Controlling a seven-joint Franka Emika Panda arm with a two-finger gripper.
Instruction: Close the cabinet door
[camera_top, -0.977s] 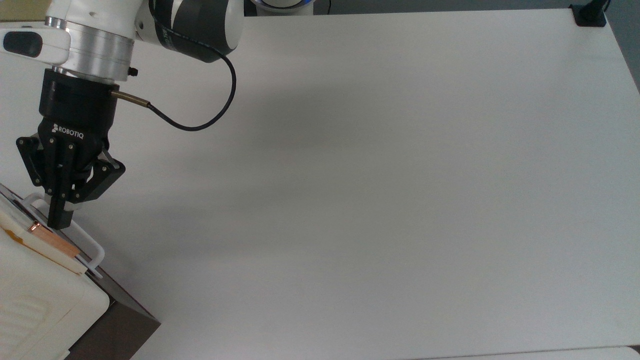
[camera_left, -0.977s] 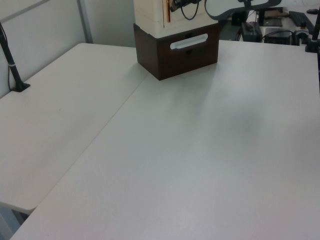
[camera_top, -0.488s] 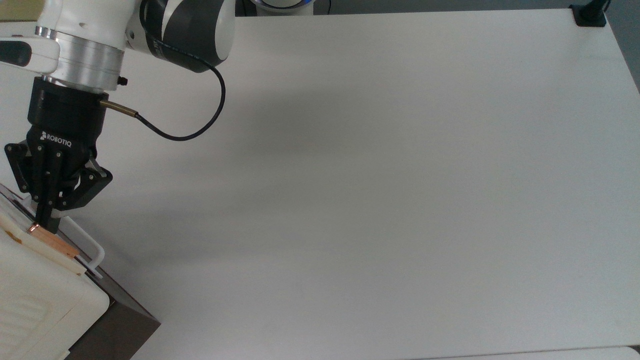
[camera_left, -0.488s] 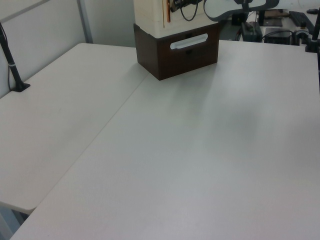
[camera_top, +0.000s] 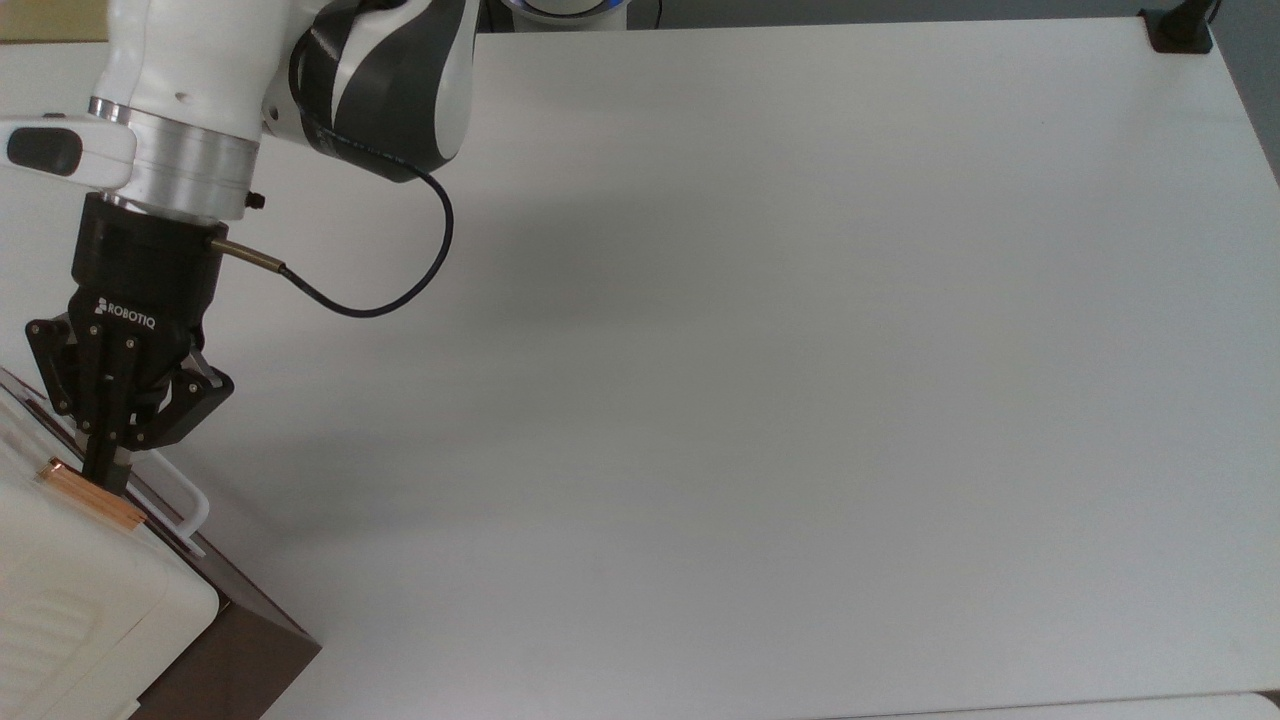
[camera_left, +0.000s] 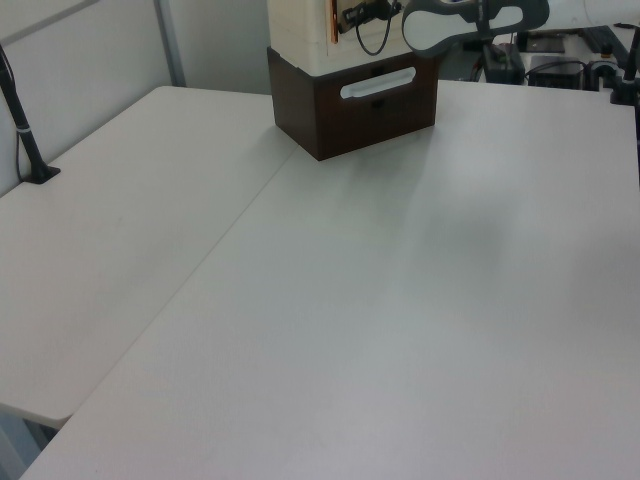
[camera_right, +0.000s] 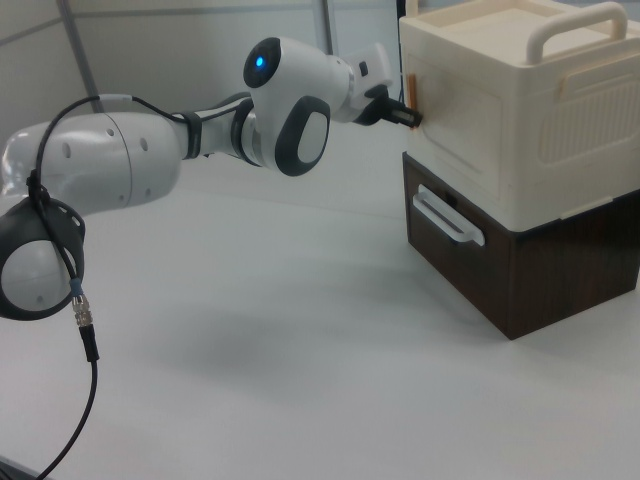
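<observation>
We are seeing the cabinet cut off at the top view's lower left corner. The gripper is pressing its fingers, drawn together, against the cabinet door, whose copper-edged rim is running diagonally, nearly flush. In the left view the cabinet is sitting at the top edge. In the right view we are seeing the door facing left, standing upright above the white bar handle.

Cream cabinet door shut, cabinet upright
</observation>
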